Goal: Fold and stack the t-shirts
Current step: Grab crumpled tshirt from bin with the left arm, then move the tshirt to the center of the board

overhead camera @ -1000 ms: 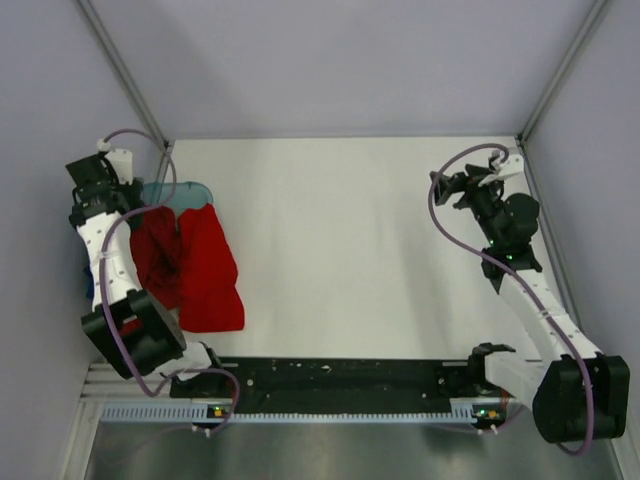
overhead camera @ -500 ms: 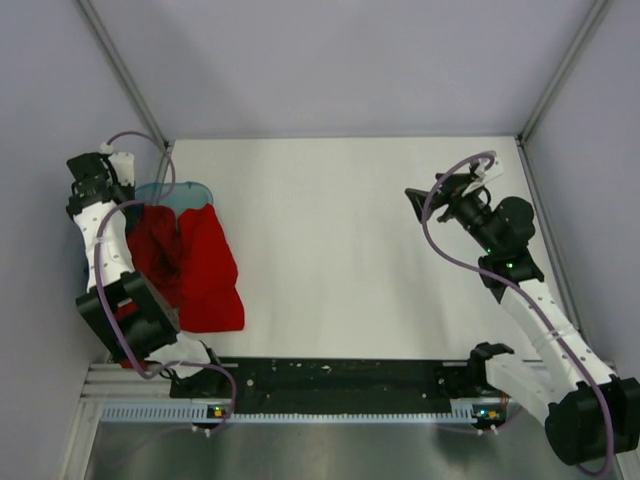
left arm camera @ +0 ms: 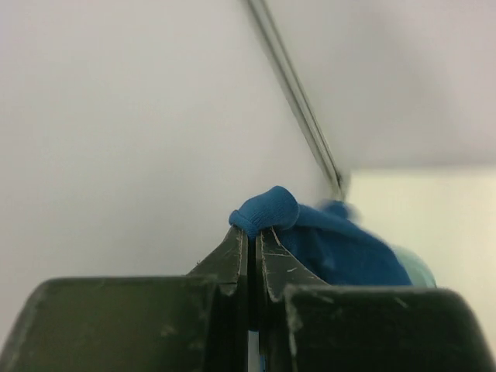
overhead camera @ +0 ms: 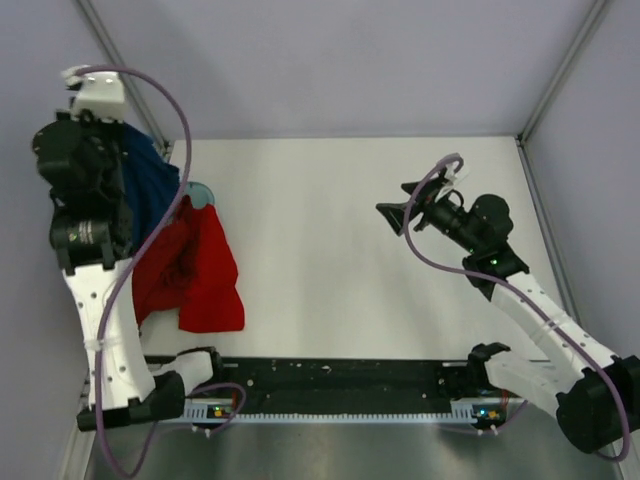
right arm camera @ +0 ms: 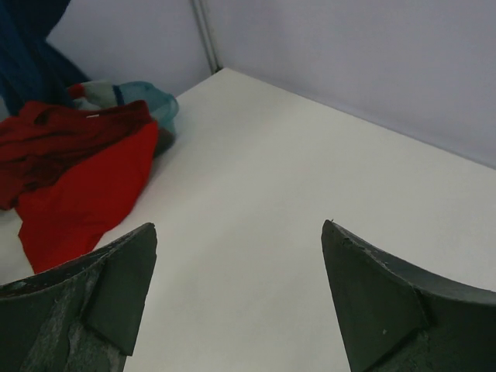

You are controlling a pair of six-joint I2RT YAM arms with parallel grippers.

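Note:
My left gripper (left arm camera: pixel 252 232) is shut on a fold of the dark navy-blue t-shirt (left arm camera: pixel 341 248), held high off the table at the far left. From above, that t-shirt (overhead camera: pixel 150 175) hangs beside the raised left arm. The bright red t-shirt (overhead camera: pixel 205 275) lies crumpled along the table's left side, and the right wrist view shows it (right arm camera: pixel 85 186) too. My right gripper (overhead camera: pixel 400 205) hovers right of the table's middle, pointing left, open with nothing between its fingers (right arm camera: pixel 124 287).
A translucent teal basket (overhead camera: pixel 198 192) sits at the far left, just behind the red t-shirt and partly covered by cloth. Walls close the table (overhead camera: pixel 350 260) at the back and on both sides. The arm bases and a black rail (overhead camera: pixel 340 378) run along the near edge.
My left gripper closed on the navy t-shirt and the arm rose, lifting it out of the basket. My right gripper swung left toward the table's middle, still open.

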